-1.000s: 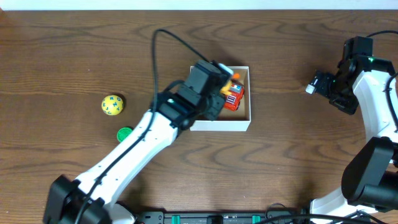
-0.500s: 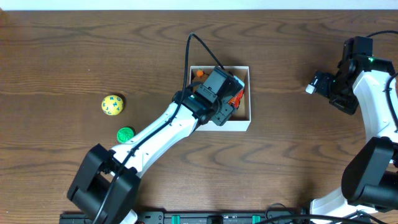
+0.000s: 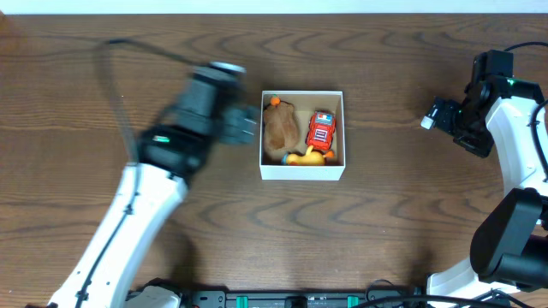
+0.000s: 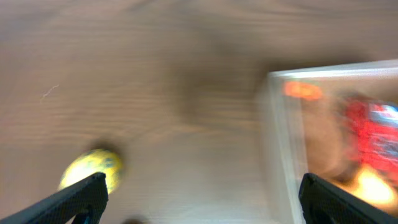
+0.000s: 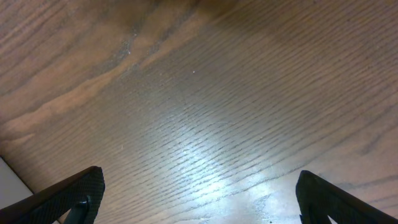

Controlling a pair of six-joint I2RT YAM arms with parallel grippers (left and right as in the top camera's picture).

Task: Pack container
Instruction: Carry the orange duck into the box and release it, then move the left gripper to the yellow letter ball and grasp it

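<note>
The container [image 3: 301, 171] is a square white-walled box at the table's middle. Inside lie a brown soft toy [image 3: 280, 128], a red toy truck [image 3: 321, 130] and a yellow toy [image 3: 304, 156]. My left gripper [image 3: 246, 126], blurred by motion, hangs just left of the box, open and empty. In the left wrist view the open left gripper [image 4: 199, 199] frames bare wood, with the container wall [image 4: 275, 118] to the right and a yellow ball [image 4: 92, 169] to the left. My right gripper [image 3: 432, 115] hovers open at the far right; the right wrist view shows its gripper [image 5: 199, 196] over bare table.
The left arm [image 3: 137, 214] slants across the left half of the table and covers what lies beneath it. The right arm's base [image 3: 505, 248] stands at the right edge. A pale strip runs along the table's far edge.
My left gripper opened over the container, then swung out to the left. The toys inside the box are now uncovered. The right arm has stayed still.
</note>
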